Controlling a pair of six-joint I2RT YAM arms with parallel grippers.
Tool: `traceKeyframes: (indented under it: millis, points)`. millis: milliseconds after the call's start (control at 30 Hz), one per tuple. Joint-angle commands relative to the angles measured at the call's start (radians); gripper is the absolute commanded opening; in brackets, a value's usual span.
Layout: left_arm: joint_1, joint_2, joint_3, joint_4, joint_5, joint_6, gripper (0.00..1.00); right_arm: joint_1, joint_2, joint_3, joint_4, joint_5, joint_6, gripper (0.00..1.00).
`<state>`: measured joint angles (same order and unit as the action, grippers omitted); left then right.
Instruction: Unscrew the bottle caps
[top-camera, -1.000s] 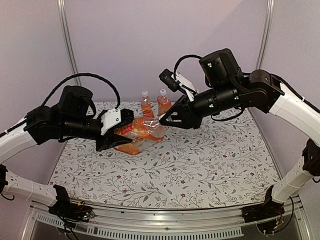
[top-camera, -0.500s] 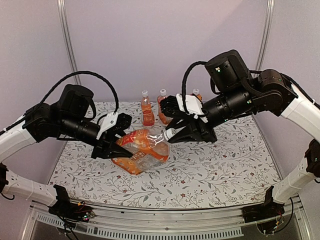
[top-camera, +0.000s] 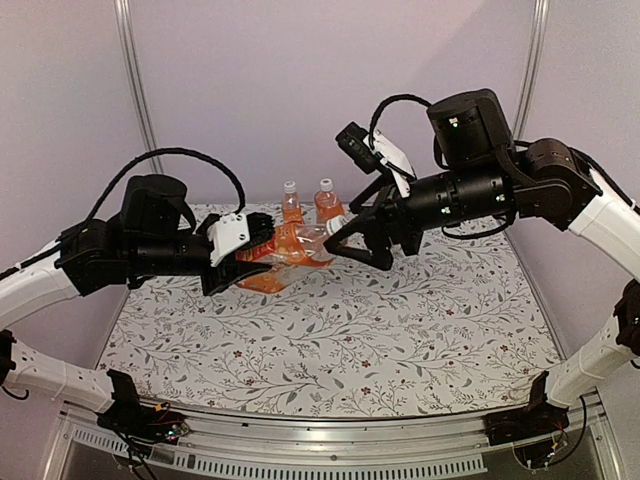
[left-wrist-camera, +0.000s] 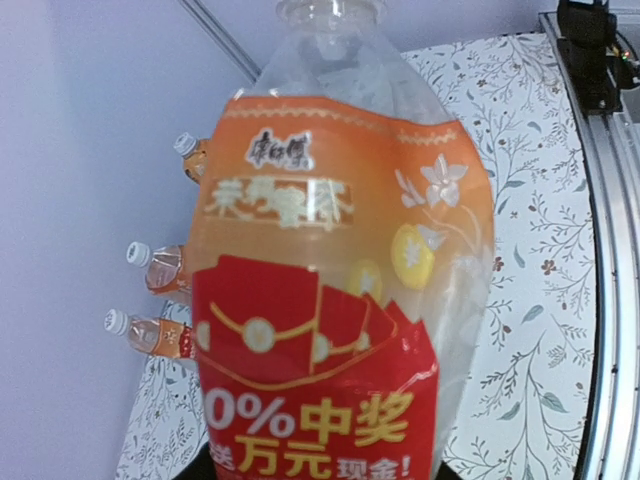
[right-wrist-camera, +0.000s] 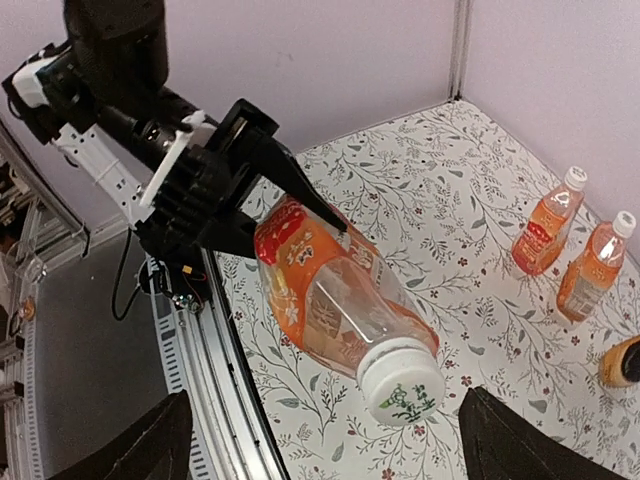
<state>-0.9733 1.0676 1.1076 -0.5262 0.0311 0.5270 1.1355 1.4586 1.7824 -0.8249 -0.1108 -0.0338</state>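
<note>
- Grips the bottle (top-camera: 290, 250) with the left gripper (top-camera: 255, 262), aloft over the table's (top-camera: 400, 330) far middle.
- Spreads the right gripper (top-camera: 350, 248) wide around its white cap (right-wrist-camera: 402, 388), not touching it.
- Risks spinning the soft bottle, not the cap, if closing off-centre.

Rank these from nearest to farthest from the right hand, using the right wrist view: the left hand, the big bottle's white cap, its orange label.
1. White cap: bottom centre, between the open right hand's fingers.
2. Orange label: mid-frame, up the bottle.
3. Left hand: upper left, gripping the far end.
</note>
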Motion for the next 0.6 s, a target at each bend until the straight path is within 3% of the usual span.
traceKeyframes:
  millis: [0,133,433,567]
  points:
    - [-0.018,0.008,-0.029,0.088,-0.161,0.065,0.15,-0.049,0.035,0.018,-0.028,0.131,0.439,0.91]
    - [-0.028,0.003,-0.037,0.089,-0.149,0.075,0.15,-0.11,0.052,0.029,-0.045,0.094,0.572,0.82]
    - [-0.036,0.006,-0.033,0.088,-0.16,0.082,0.15,-0.141,0.148,0.112,-0.043,-0.162,0.613,0.5]
    - [-0.037,0.005,-0.036,0.088,-0.166,0.082,0.15,-0.144,0.143,0.086,-0.047,-0.186,0.628,0.5]
